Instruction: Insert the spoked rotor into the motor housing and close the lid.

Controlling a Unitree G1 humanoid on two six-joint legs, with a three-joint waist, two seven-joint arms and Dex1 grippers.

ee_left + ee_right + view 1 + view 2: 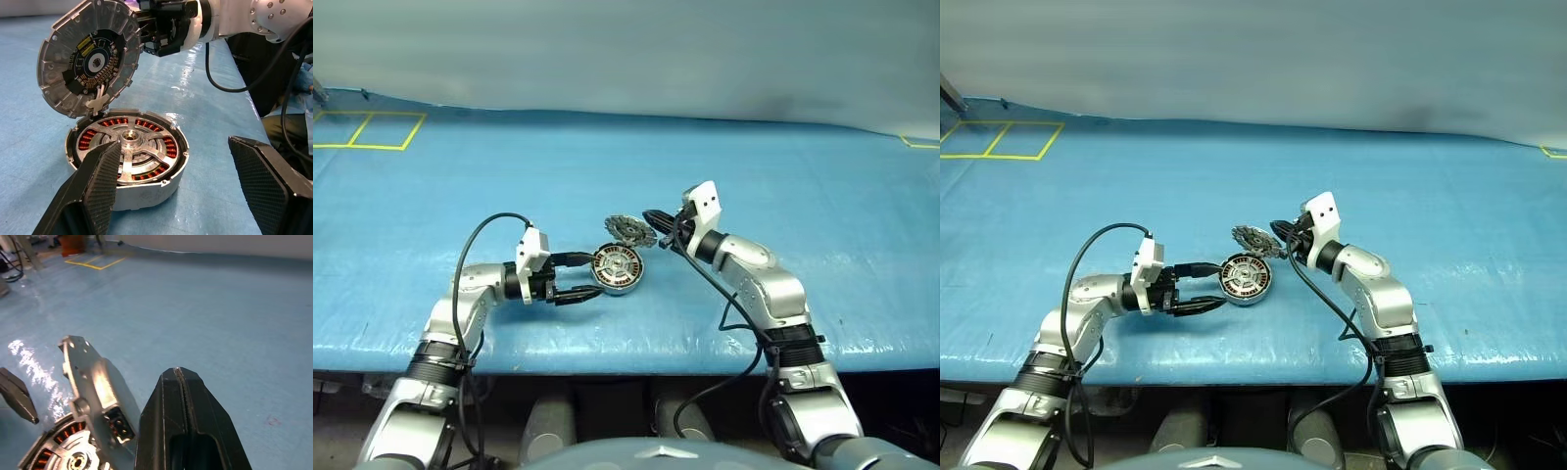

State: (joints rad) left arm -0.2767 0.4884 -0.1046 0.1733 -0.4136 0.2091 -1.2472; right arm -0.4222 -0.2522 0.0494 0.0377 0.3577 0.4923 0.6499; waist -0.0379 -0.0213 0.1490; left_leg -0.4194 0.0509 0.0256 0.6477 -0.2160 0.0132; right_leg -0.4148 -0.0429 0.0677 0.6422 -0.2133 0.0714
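- Motor housing [619, 270], one: round puck on the blue table [822, 215], just below the centre of the head view. A ring of copper-brown windings shows inside its silver wall.
- Spoked rotor [128, 147], one: seated inside the housing, silver spokes and centre hub lying over the windings, as the left wrist view shows.
- Lid [88, 56], one: grey segmented disc with a dark centre, hinged at the housing's far edge. It stands open, raised and tilted back; in the head view it sits just above and right of the housing.
- Left gripper [589, 277], one: comes in from the left of the frame, level. Its two black fingers are spread wide, one on each side of the housing's near left edge, gripping nothing. Whether a fingertip touches the housing wall is unclear.
- Right gripper [653, 217], one: right of centre, pointing left. Its two fingers are pressed together with nothing between them, the tip just behind the raised lid's back; contact is not certain.
- Yellow floor-tape squares [370, 130], two: side by side at the upper left.
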